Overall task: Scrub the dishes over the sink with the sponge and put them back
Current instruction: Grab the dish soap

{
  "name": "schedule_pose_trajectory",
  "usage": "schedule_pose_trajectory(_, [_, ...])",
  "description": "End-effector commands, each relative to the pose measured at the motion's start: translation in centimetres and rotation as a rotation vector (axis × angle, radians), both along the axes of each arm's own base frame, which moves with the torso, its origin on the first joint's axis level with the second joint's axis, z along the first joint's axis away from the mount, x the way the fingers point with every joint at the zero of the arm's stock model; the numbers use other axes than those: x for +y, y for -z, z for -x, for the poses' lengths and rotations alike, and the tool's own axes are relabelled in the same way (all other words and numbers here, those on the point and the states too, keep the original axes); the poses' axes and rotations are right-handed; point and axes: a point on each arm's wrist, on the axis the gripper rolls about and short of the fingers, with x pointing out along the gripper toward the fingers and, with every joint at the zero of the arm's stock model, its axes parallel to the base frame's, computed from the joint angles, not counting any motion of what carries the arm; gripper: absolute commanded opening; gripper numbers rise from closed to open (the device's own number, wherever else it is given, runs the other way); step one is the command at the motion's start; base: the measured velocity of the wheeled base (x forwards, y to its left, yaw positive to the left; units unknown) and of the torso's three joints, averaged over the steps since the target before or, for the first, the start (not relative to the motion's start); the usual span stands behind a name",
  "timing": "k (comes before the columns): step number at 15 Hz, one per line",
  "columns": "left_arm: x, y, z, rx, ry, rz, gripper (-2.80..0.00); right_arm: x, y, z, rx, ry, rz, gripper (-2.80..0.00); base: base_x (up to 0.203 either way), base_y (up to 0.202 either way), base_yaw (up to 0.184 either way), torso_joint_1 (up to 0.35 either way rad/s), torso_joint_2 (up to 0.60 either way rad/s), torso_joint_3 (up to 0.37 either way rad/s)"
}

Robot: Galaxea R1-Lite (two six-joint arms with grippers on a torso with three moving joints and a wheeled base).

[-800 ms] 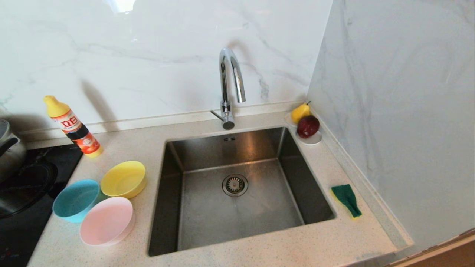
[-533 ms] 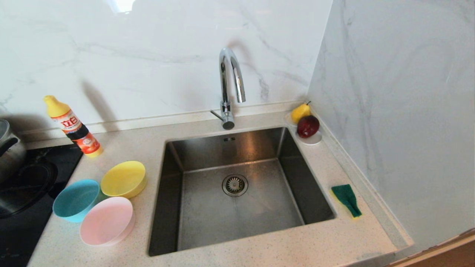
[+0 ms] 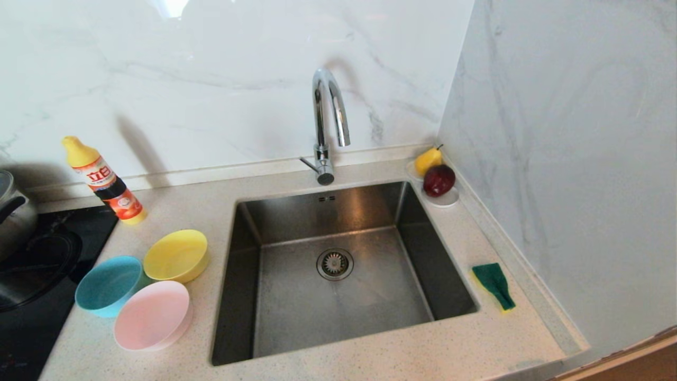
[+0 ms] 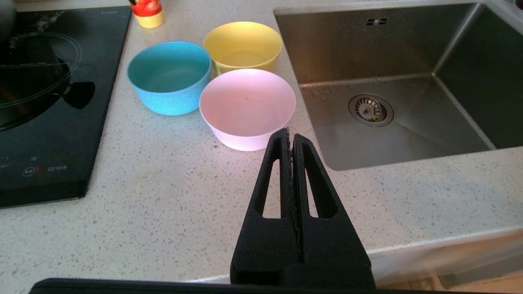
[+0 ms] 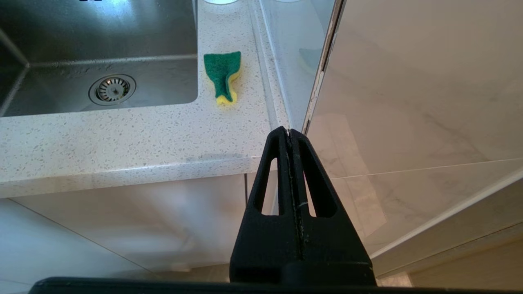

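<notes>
Nothing moved — L claw (image 4: pixel 290 136) & R claw (image 5: pixel 288 134) closed, empty, back of counter edge.

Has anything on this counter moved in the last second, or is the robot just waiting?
Nothing has visibly changed. The yellow bowl, teal-blue bowl and pink bowl sit where they were left of the sink, and the sponge lies to its right. The left gripper and right gripper hold nothing, fingers shut.
</notes>
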Motion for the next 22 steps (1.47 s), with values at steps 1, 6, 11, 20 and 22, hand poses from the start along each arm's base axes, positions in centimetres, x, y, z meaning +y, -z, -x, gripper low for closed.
schedule_pose_trajectory(1, [0.0, 0.5, -0.2, 0.020, 0.000, 0.000, -2.80, 0.0, 0.0, 0.0, 0.000, 0.000, 0.000, -2.80, 0.000, 0.000, 0.000, 0.000, 0.00, 0.000])
schedule_pose_trajectory(6, [0.0, 0.6, -0.2, 0.025, 0.001, -0.046, -2.80, 0.0, 0.0, 0.0, 0.000, -0.002, 0.000, -2.80, 0.000, 0.000, 0.000, 0.000, 0.00, 0.000])
schedule_pose_trajectory(11, [0.0, -1.9, 0.6, -0.064, -0.025, -0.033, -2.80, 0.0, 0.0, 0.0, 0.000, -0.002, 0.000, -2.80, 0.000, 0.000, 0.000, 0.000, 0.00, 0.000])
schedule_pose_trajectory(20, [0.5, -19.4, -8.3, 0.049, -0.194, 0.044, -2.80, 0.0, 0.0, 0.0, 0.000, -0.002, 0.000, -2.80, 0.000, 0.000, 0.000, 0.000, 0.00, 0.000])
schedule_pose_trajectory(22, [1.1, -20.8, -13.6, 0.112, -0.256, 0.074, -2.80, 0.0, 0.0, 0.0, 0.000, 0.000, 0.000, -2.80, 0.000, 0.000, 0.000, 0.000, 0.00, 0.000])
